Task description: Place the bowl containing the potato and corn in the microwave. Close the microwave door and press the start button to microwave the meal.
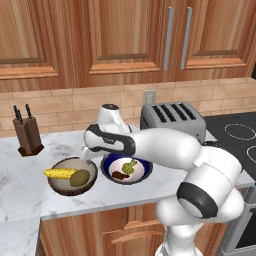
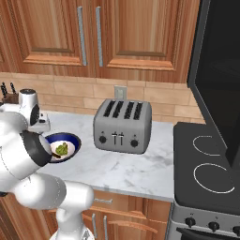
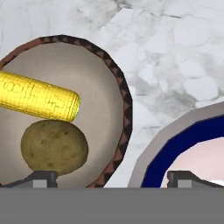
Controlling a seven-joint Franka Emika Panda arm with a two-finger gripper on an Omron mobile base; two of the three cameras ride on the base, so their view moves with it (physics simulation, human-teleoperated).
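The dark-brown bowl sits on the marble counter at the left, with the yellow corn and the olive potato inside it. My gripper hangs open just above the bowl's right rim. In the hand view the bowl holds the corn above the potato. The gripper straddles that rim, one fingertip over the bowl's inside and the other over the neighbouring dish. The microwave door, a dark glass panel, stands swung out over the stove; the microwave's inside is out of view.
A blue-rimmed bowl with green and brown bits sits right beside the brown bowl, nearly touching. Behind stand a steel toaster and a knife block. The stove top lies to the right. Wooden cabinets hang above.
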